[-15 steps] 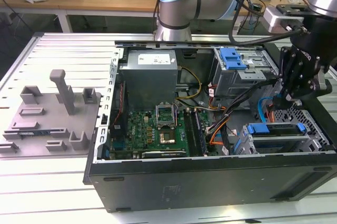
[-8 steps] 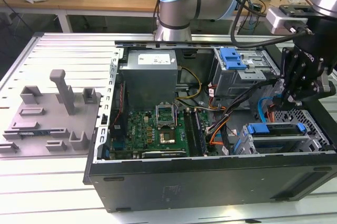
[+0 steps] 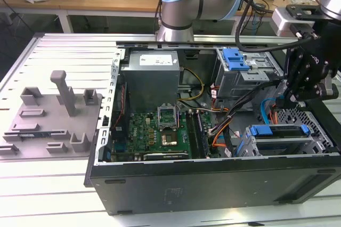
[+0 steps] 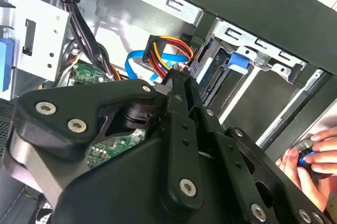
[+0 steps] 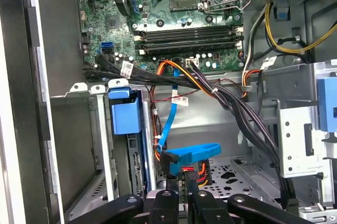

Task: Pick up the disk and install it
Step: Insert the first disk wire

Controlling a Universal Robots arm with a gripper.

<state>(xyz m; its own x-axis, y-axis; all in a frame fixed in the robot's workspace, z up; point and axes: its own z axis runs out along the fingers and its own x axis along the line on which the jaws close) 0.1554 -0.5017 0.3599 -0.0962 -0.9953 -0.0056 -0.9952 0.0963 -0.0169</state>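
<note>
Nearest, behind the case's (image 3: 213, 184) near wall in the exterior view: disk (image 3: 279, 130) lying flat in the lower bay, blue carrier showing, seemingly seated. Just above it, gripper (image 3: 287, 99), fingers (image 5: 201, 203) nearly together, holding the blue cable's connector, over blue and orange cables (image 5: 192, 152). Beyond, motherboard (image 3: 154, 126), then power supply (image 3: 152, 75)

Disk (image 5: 126, 111) mostly hidden inside its bay (image 5: 95, 129), hand (image 5: 181, 208) cropped in the first wrist view
</note>
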